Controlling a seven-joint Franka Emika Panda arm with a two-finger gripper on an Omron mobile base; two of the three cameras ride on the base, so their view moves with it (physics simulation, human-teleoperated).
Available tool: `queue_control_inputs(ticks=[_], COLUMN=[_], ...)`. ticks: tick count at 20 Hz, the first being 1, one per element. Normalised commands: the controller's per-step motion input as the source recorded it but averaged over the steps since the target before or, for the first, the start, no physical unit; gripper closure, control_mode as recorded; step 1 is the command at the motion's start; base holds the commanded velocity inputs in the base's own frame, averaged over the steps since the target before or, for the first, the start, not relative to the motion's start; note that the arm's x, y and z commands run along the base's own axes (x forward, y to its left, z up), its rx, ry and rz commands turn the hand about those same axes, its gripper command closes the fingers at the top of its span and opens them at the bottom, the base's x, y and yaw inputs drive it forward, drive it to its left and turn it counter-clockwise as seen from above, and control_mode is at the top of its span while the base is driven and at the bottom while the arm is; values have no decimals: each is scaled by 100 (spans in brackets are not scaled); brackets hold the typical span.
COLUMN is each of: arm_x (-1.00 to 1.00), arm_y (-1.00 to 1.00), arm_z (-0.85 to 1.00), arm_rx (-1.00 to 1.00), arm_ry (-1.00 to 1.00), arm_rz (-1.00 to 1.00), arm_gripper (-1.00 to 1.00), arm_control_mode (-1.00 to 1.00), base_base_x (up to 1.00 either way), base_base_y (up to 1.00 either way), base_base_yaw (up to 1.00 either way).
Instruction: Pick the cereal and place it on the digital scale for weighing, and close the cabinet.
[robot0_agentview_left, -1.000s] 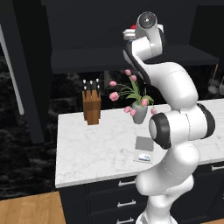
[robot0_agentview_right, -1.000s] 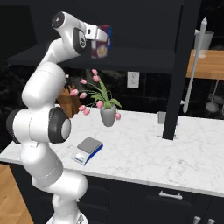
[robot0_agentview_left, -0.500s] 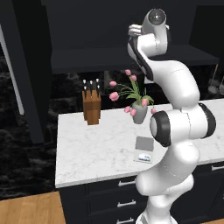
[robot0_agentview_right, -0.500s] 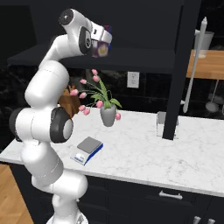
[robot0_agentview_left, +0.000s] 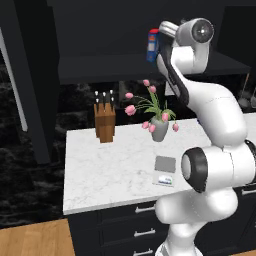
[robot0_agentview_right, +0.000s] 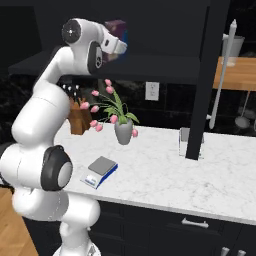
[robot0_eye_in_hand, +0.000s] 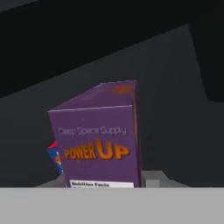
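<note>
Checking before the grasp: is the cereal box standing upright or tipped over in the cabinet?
Upright. In the hand view the cereal stands tall with its top face up, its print reading level, and a blue box behind it.

A white marble counter spans the middle of the left base view. On it stand a wooden knife block at upper left, a grey vase of pink tulips near centre, and the digital scale toward the front edge, lower right of the vase. In the right base view a small grey container sits on the counter at right.
</note>
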Motion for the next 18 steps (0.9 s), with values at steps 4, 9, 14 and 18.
queue_control_inputs(ticks=[4, 9, 14, 18], arm_x=[-85, -100, -100, -100], arm_y=[-1, -14, -28, -11], arm_z=[6, 0, -9, 6], arm_rx=[1, 2, 3, 10], arm_ry=[-29, -21, -28, 0], arm_rz=[0, -1, 0, 0], arm_gripper=[100, 100, 100, 100], arm_control_mode=[-100, -100, -100, -100], base_base_x=[0, 0, 0, 0], base_base_y=[0, 0, 0, 0], base_base_yaw=[0, 0, 0, 0])
